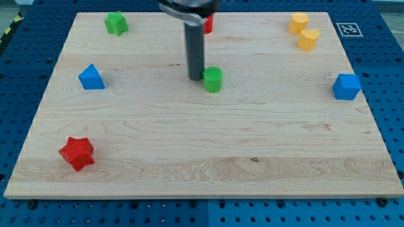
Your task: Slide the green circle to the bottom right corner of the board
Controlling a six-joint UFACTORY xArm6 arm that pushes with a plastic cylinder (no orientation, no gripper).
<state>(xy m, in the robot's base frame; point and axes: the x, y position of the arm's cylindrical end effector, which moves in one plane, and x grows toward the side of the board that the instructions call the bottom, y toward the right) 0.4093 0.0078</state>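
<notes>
A pale wooden counter is seen carrying a green circle at centre, a green star upper left, a blue triangle, a red star lower left, a partly hidden red block, two yellow blocks upper right and a blue cube.

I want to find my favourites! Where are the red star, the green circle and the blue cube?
red star (77,153), camera view, on its top face.
green circle (213,79), camera view, on its side.
blue cube (346,86), camera view, on its front face.

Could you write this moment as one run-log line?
my tip: touching green circle's left side | circle: mid-board, upper | goal corner: not reached
</notes>
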